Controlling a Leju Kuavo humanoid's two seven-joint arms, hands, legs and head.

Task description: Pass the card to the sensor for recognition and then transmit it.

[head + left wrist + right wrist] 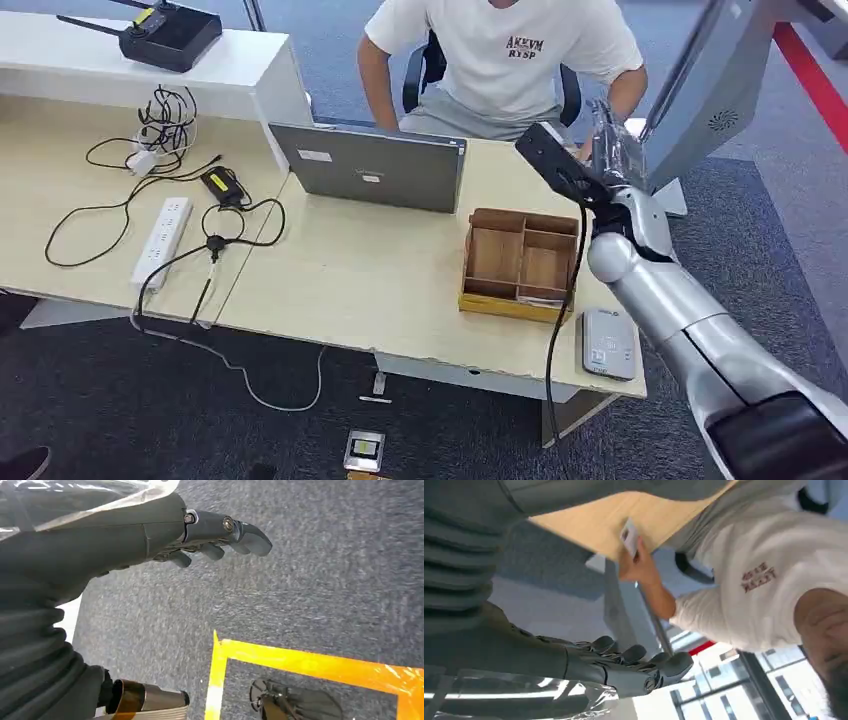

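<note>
The card [629, 536] sits pinched in the seated person's hand [636, 565] above the counter [594, 522], apparently just taken for handover, while the right robot hand [624, 662] is raised, spread and empty, and the left robot hand [215, 532] dangles loosely open over carpet.

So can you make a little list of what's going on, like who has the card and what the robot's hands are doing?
card: held by the person's hand, white card
person: seated behind the desk, white shirt
right hand: raised near the person, holds nothing, fingers partly curled
left hand: hanging over the carpet, holds nothing
sensor: grey reader at the desk's near edge
tray: wooden tray beside the laptop
</note>
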